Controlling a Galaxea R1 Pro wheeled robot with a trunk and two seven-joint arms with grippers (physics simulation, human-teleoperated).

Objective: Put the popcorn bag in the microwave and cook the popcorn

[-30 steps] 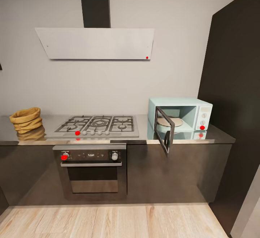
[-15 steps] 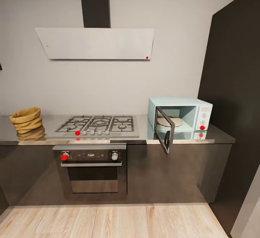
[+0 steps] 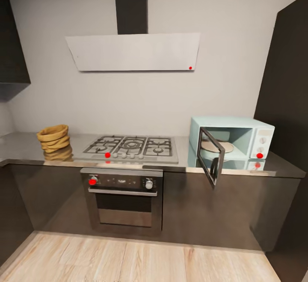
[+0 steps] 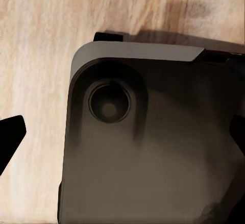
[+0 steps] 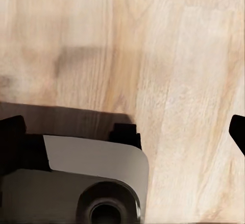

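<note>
The popcorn bag (image 3: 53,138), a tan crumpled sack with a rolled rim, stands on the grey steel countertop (image 3: 21,150) at its left end. Far to the right sits the mint-blue microwave (image 3: 252,134); its dark glass door (image 3: 211,157) hangs open toward me and a pale turntable shows inside. In the left wrist view my left gripper (image 4: 122,137) is open, its dark fingertips (image 4: 10,137) wide apart over the wooden floor and my own base. My right gripper (image 5: 122,132) is open in the same way, fingertips (image 5: 11,129) at the picture's sides.
A gas hob (image 3: 130,147) lies between bag and microwave, with a built-in steel oven (image 3: 124,198) below and a white hood (image 3: 134,51) above. A tall dark cabinet (image 3: 286,85) flanks the right, a dark wall cabinet (image 3: 13,59) the left. Wooden floor (image 3: 128,260) lies before the cabinets.
The whole head view has shifted right, so the camera has moved; a dark wall cabinet and counter corner came into sight at left. The bag, microwave and its open door stay put.
</note>
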